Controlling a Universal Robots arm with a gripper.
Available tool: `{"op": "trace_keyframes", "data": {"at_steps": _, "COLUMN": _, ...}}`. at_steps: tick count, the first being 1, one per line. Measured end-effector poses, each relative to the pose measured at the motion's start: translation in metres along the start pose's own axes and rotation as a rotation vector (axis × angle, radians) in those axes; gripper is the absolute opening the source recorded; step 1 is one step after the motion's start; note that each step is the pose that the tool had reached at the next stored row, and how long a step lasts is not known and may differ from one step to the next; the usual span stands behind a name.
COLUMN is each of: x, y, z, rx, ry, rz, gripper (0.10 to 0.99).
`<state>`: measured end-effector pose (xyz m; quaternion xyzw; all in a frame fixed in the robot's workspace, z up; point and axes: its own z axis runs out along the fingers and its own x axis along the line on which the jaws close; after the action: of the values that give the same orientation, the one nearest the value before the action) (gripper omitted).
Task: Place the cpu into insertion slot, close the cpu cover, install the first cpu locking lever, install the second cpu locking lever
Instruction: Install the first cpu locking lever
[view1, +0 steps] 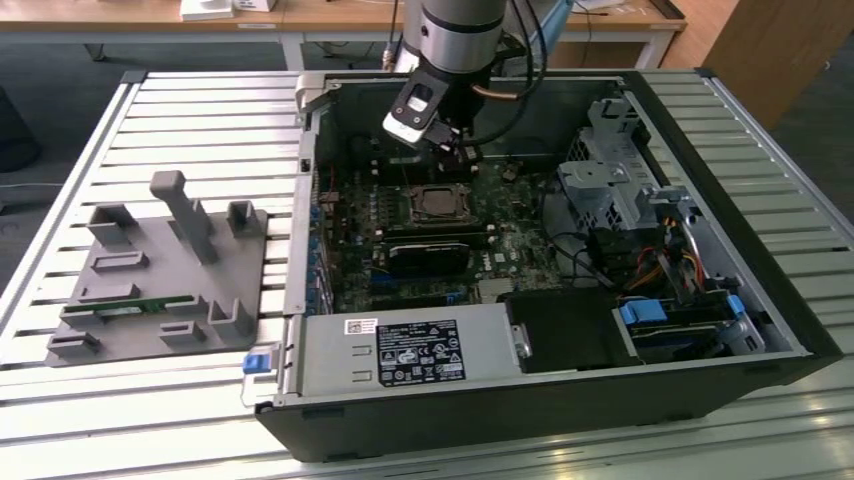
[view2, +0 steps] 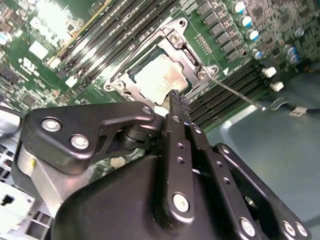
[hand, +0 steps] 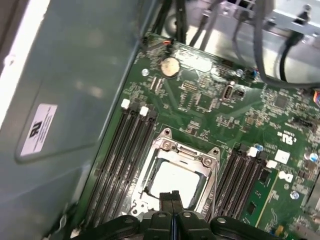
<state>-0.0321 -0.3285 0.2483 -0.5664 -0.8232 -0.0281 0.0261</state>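
I have one black two-fingered gripper (view1: 451, 152) hanging over the far middle of the green circuit board (view1: 518, 235) inside the single open black computer case (view1: 747, 250). In both wrist views its two fingers are pressed flat together with nothing between them (hand: 171, 196), tips just above the socket's edge.

The one cpu (hand: 172, 177), a small flat square chip with a dull silvery-beige top, lies seated in the one square black insertion slot (hand: 202, 186). The single cpu cover (hand: 186, 151), a thin silver-grey metal frame with a cut-out middle, lies down around it.

In the second wrist view I count one thin metal lever rod (view2: 235, 92) reaching out from the socket's corner across the black memory slots (view2: 235, 82).

One round silver coin cell (hand: 170, 65) sits on the board.

One grey slotted fixture plate (view1: 160, 290) lies on the slatted table (view1: 80, 150), well apart from the case, on the exterior view's left.
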Motion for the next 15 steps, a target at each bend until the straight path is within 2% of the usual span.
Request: {"op": "trace_keyframes", "data": {"at_steps": 15, "x": 0.0000, "y": 0.0000, "z": 0.0000, "rx": 0.017, "ry": 0.0038, "rz": -0.226, "gripper": 0.106}}
